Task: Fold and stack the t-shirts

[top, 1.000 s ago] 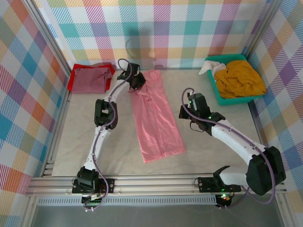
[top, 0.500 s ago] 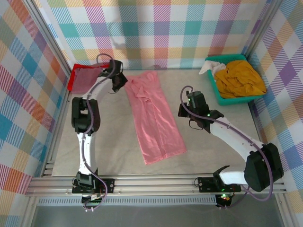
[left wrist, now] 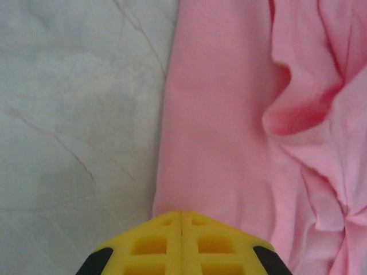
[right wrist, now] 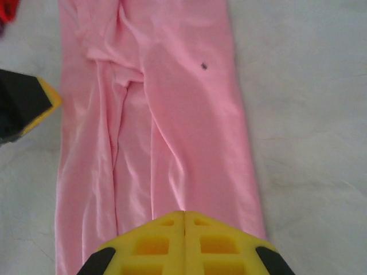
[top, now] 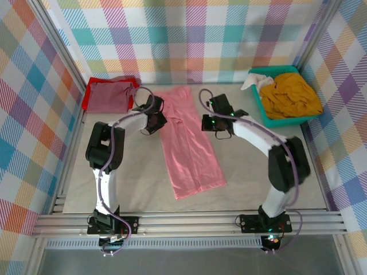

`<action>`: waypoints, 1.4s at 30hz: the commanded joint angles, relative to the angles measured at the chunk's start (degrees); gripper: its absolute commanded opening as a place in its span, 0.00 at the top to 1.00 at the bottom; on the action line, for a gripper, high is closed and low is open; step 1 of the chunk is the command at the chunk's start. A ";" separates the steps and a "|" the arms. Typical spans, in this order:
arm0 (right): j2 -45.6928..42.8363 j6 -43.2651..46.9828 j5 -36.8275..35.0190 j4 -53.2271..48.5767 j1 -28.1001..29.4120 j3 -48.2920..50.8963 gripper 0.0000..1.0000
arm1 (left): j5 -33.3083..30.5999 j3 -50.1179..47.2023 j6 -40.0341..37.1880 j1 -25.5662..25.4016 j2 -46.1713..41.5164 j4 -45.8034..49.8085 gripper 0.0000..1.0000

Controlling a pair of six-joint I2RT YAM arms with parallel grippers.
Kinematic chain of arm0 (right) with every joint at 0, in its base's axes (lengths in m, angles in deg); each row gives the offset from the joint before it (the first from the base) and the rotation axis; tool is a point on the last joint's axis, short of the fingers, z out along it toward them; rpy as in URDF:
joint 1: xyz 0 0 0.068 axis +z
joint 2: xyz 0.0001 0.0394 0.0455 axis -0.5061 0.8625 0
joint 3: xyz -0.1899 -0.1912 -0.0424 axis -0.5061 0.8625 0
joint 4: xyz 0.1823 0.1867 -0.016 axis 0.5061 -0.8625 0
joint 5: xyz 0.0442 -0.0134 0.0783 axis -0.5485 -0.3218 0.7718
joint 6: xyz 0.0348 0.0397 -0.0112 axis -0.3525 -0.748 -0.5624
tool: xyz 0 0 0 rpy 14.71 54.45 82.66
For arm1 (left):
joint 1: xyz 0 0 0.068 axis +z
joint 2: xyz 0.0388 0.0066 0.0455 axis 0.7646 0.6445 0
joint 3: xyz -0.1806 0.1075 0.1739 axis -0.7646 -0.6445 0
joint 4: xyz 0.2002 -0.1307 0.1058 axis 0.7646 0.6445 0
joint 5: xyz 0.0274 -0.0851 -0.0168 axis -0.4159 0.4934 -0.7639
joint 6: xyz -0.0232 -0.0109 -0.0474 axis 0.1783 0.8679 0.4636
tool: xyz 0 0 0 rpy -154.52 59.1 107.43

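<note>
Salmon-pink t-shirt lies as 1 long narrow strip at centre of table, running near to far. Left gripper at strip's left edge, jaws pressed together, holding nothing. Right gripper over strip's right edge, jaws likewise closed, empty. Far left corner: maroon t-shirt atop red t-shirt. Far right: teal basket containing mustard-yellow t-shirt.
</note>
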 commanded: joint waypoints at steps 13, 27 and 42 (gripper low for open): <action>16.30 -16.12 7.22 2.11 -6.76 -7.83 1.00 | 7.10 40.20 -5.42 1.07 29.60 13.96 1.00; 18.44 -12.80 13.83 0.59 -8.98 -13.88 1.00 | 2.27 27.06 -5.91 0.17 16.65 9.30 1.00; -0.48 -7.40 14.32 -0.51 -8.11 3.28 1.00 | 4.37 -5.79 -8.83 2.70 -6.89 -1.31 1.00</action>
